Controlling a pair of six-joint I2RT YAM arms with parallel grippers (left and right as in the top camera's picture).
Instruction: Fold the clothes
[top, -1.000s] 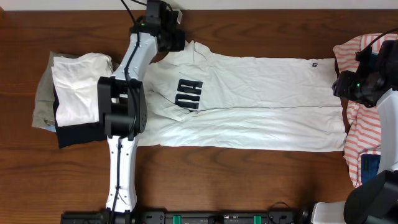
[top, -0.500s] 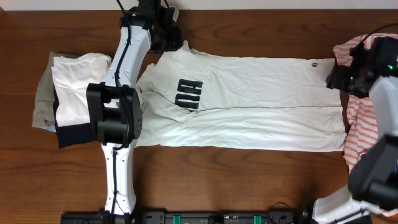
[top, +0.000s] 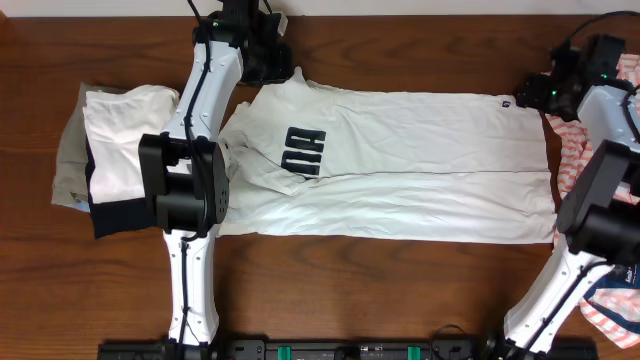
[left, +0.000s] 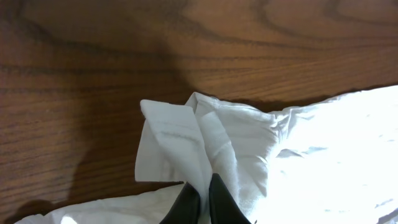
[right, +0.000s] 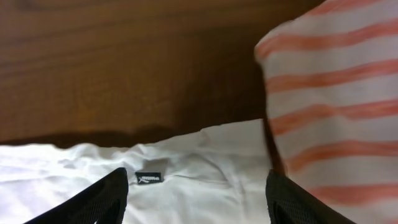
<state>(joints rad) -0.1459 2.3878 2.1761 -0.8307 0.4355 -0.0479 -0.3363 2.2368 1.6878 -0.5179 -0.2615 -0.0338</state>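
A large white T-shirt (top: 420, 160) with dark block lettering (top: 303, 150) lies spread lengthwise across the table. At its far left corner my left gripper (top: 277, 68) is shut on a bunched fold of the shirt's white fabric (left: 186, 137), and the thin cloth is pinched between the black fingertips (left: 202, 190). My right gripper (top: 532, 95) hovers over the shirt's far right corner. It is open (right: 198, 196) with its fingers wide apart, and the hem with a small black label (right: 148, 178) lies flat below them.
A stack of folded clothes (top: 120, 150) in white, black and khaki sits at the left end. A coral-and-white striped garment (top: 572, 175) lies right of the shirt, close to my right fingers (right: 336, 93). Bare wood runs along the front and back edges.
My right gripper has moved from the shirt's right edge back to its far right corner, and its jaws have spread wider. The left arm shifted slightly left early on, still gripping the fabric.
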